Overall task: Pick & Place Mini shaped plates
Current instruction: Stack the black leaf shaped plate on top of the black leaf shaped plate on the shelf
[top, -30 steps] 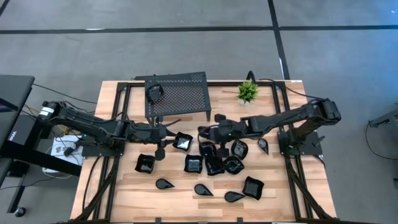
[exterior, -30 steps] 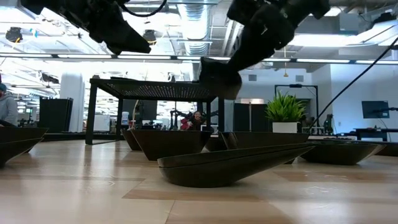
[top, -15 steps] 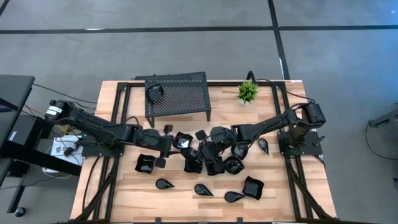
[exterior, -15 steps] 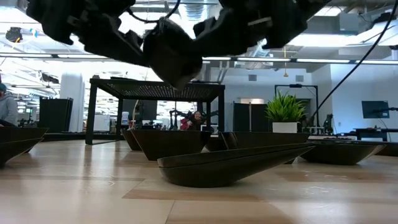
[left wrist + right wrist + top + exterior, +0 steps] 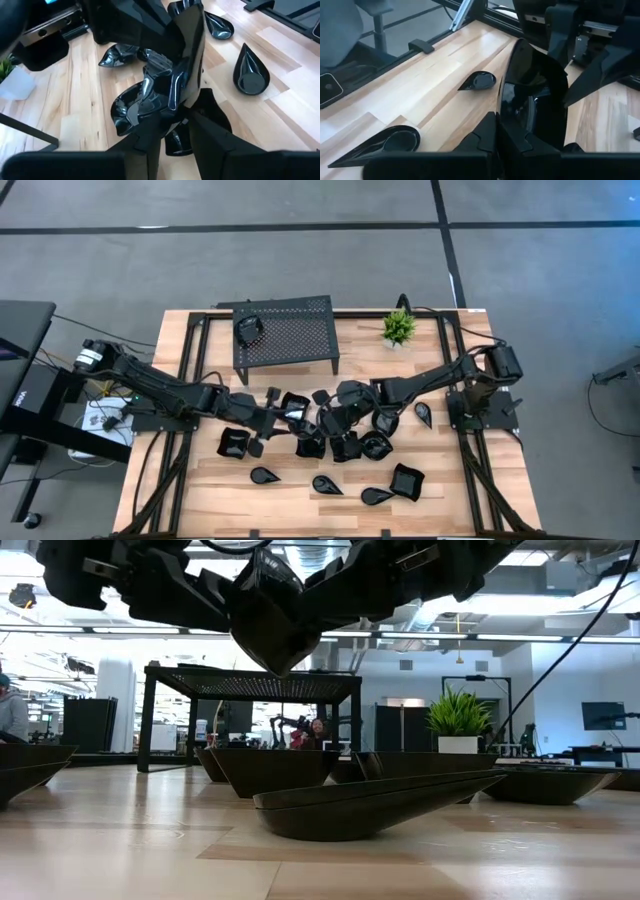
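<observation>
One glossy black mini plate (image 5: 308, 420) hangs in the air above the table's middle, standing on edge between my two grippers. My right gripper (image 5: 326, 417) comes from the right and is shut on it. My left gripper (image 5: 291, 419) comes from the left, its fingers on either side of the plate's opposite rim. In the low view the plate (image 5: 270, 625) is well above the wood. Several more mini plates (image 5: 352, 444) lie clustered flat on the table just below and to the right. My left gripper has the plate's rim (image 5: 184, 111) between its two fingers (image 5: 150, 145), not yet pinched, slanting down from the table's left. The plate stands on edge, lifted clear. My right gripper pinches the opposite rim (image 5: 506, 116) between its fingers (image 5: 485, 137), slanting down from the table's right. The plate rises upright from the hold, clear of the table.
A black perforated stand (image 5: 285, 330) at the far side carries one dark dish (image 5: 247, 328). A green plant (image 5: 398, 327) stands to the stand's right. Loose plates lie at the near side: a square one (image 5: 233, 443), teardrops (image 5: 263, 475) (image 5: 327, 484) (image 5: 377, 495), another square (image 5: 407, 481).
My right gripper has carried the plate toward the table's left and slightly nearer, rolling as it went. My left gripper has moved right and nearer to meet it. The plate, held by the right gripper alone a second ago, now stands between both grippers.
</observation>
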You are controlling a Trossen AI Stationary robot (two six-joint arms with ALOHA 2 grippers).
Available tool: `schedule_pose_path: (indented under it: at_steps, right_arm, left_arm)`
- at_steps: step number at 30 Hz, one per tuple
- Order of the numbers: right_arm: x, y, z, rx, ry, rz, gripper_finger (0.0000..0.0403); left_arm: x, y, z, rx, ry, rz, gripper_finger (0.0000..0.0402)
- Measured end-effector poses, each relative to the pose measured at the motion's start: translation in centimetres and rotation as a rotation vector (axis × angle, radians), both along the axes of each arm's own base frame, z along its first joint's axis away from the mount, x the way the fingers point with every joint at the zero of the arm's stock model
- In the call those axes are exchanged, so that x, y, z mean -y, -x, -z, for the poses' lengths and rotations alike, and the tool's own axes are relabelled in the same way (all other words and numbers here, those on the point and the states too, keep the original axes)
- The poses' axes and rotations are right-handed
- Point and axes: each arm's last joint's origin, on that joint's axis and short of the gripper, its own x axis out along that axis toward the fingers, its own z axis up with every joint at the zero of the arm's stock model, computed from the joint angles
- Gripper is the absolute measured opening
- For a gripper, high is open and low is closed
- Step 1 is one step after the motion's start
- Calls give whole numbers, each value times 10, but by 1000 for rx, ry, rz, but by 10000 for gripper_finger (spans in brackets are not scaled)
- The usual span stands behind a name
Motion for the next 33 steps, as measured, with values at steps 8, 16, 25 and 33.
schedule_pose_path:
  at_steps: [8,16,25,33]
  right_arm:
    - [2,-1,-2,10,-37,24,17]
    - [9,-3,-3,13,-50,55,93]
    - [12,-3,-11,67,-49,59,182]
    - [21,8,-36,165,192,224,238]
  left_arm:
    - [0,-1,-2,26,-46,33,56]
    - [2,-1,-3,37,-19,92,14]
    - [4,3,3,-3,34,115,7]
    - [18,9,6,-50,171,105,7]
